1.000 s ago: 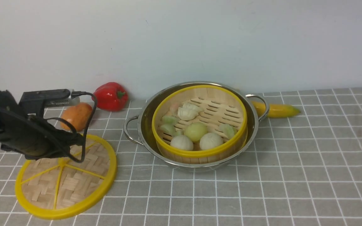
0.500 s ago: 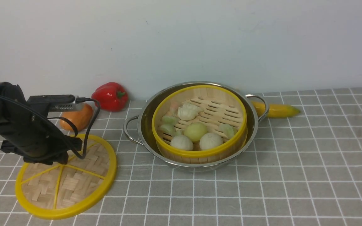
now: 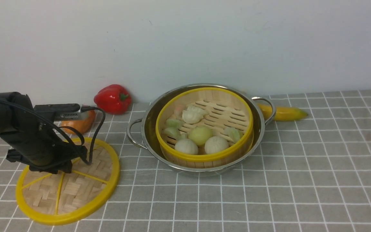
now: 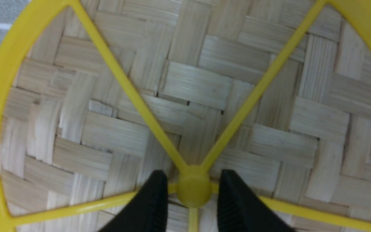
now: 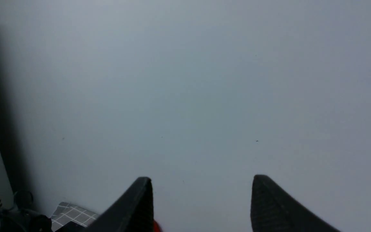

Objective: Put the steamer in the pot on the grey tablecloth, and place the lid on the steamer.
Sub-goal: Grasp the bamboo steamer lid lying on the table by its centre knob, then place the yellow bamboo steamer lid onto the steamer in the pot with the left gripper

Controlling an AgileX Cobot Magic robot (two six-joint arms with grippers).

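The steamer point(image 3: 204, 157), a yellow-rimmed bamboo basket holding several buns, sits inside the steel pot point(image 3: 149, 129) on the grey tablecloth point(image 3: 301, 177). The lid point(image 3: 76, 190), a flat woven disc with yellow spokes, lies on the cloth to the left of the pot. My left gripper point(image 3: 61, 167) is down on the lid's middle. In the left wrist view its two black fingers point(image 4: 153, 199) straddle the lid's yellow hub point(image 4: 194, 193), with a thin gap on each side. My right gripper point(image 5: 202, 179) is out of the front view. It stands open and empty, facing the pale wall.
A red pepper point(image 3: 113, 98) and an orange round fruit point(image 3: 77, 124) lie by the wall behind the lid. A banana point(image 3: 285, 112) lies behind the pot's right handle point(image 3: 266, 108). The left arm's cable point(image 3: 95, 135) loops over the lid's woven top.
My left arm has come down onto the lid's centre, and its jaws have narrowed round the hub. The lid, the steamer and the pot have not moved.
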